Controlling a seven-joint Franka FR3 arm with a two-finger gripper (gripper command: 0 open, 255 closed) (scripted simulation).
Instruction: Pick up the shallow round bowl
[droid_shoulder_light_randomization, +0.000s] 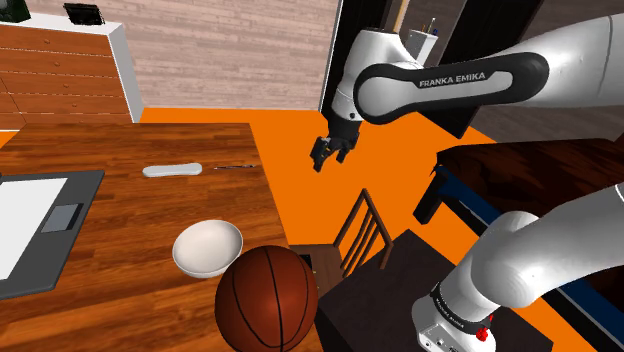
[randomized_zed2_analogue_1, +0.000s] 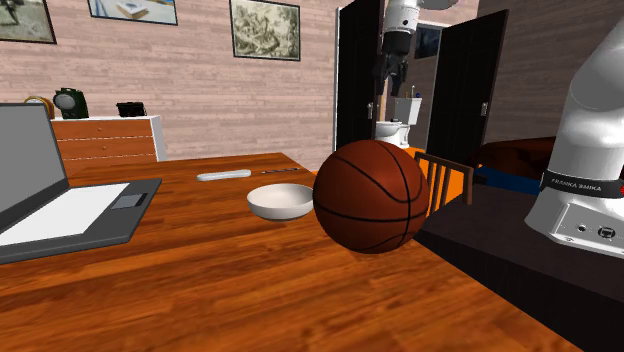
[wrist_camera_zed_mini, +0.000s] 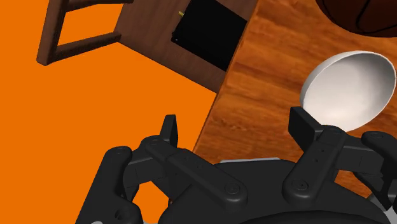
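The shallow round bowl (droid_shoulder_light_randomization: 207, 247) is white and sits upright on the wooden table (droid_shoulder_light_randomization: 120, 150), near the table's right edge in the shoulder view. It also appears as bowl (randomized_zed2_analogue_1: 281, 201) and bowl (wrist_camera_zed_mini: 348, 86). My black gripper (droid_shoulder_light_randomization: 328, 153) hangs in the air over the orange floor, past the table's edge and well above the bowl. In the wrist view the gripper (wrist_camera_zed_mini: 235, 130) stands open with nothing between its fingers (wrist_camera_zed_mini: 168, 130), and the bowl lies beyond the other finger's side. High at the dark doorway in the second exterior view is the gripper (randomized_zed2_analogue_1: 390, 68).
A basketball (droid_shoulder_light_randomization: 266, 298) rests right beside the bowl, close to the stand. A wooden chair (droid_shoulder_light_randomization: 360, 235) stands by the table edge below the gripper. A laptop (droid_shoulder_light_randomization: 40, 225), a flat white object (droid_shoulder_light_randomization: 171, 170) and a pen (droid_shoulder_light_randomization: 236, 167) lie further along the table.
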